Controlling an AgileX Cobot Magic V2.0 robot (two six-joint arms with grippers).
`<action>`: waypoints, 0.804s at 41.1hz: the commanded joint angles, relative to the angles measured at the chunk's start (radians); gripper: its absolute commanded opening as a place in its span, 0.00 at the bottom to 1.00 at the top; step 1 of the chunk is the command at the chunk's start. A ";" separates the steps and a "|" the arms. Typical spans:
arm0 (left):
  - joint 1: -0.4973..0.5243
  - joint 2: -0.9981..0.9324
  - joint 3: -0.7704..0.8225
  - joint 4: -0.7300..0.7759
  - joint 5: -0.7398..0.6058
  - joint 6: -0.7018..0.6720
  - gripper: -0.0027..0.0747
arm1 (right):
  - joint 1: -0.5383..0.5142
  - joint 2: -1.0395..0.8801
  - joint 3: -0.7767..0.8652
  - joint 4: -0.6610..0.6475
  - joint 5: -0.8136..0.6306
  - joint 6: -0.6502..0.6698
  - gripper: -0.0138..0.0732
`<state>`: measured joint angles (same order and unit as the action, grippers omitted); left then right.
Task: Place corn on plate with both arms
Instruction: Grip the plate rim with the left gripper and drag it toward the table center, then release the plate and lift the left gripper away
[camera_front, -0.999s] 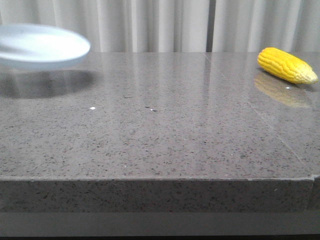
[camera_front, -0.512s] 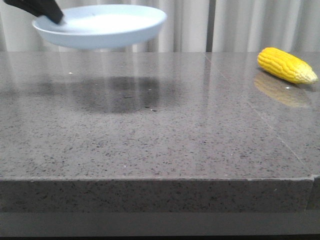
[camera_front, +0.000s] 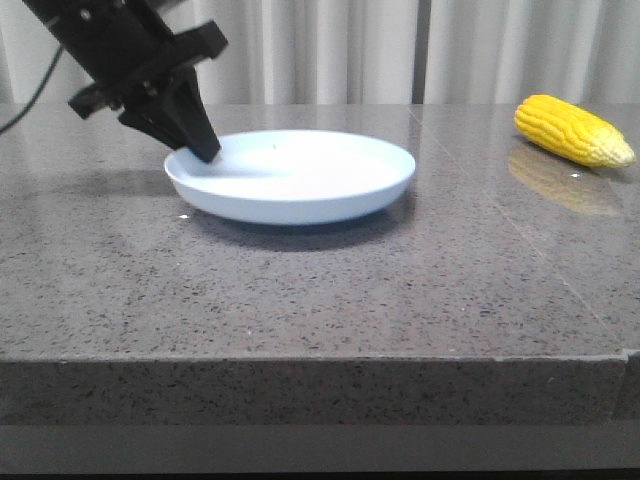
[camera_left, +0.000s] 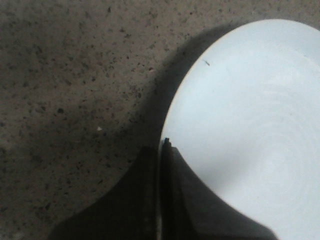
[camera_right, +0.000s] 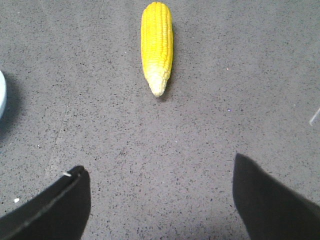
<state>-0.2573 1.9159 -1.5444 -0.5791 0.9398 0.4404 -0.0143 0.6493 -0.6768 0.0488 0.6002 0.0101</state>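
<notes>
Speckled grey stone counter (camera_front: 320, 290) bearing round pale blue-white plate (camera_front: 300, 175), rim pinched by left end effector (camera_front: 200, 150); bright yellow corn cob (camera_front: 572, 130) well apart, right end effector (camera_right: 160, 200) spread wide for grasping.

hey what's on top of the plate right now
The round pale blue-white plate holds no food; only the left gripper, jaws pinching its rim. The rim under them is hidden. The yellow corn cob lies apart.
</notes>
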 joint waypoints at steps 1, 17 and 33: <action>-0.011 -0.039 -0.029 -0.048 -0.042 -0.002 0.03 | -0.006 0.005 -0.031 -0.012 -0.065 -0.010 0.86; -0.017 -0.095 -0.029 -0.005 -0.044 0.004 0.65 | -0.006 0.005 -0.031 -0.012 -0.065 -0.010 0.86; -0.193 -0.396 -0.029 0.394 -0.006 -0.143 0.65 | -0.006 0.005 -0.031 -0.012 -0.065 -0.010 0.86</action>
<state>-0.4004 1.6147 -1.5444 -0.2759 0.9552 0.3705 -0.0143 0.6493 -0.6768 0.0488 0.6002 0.0101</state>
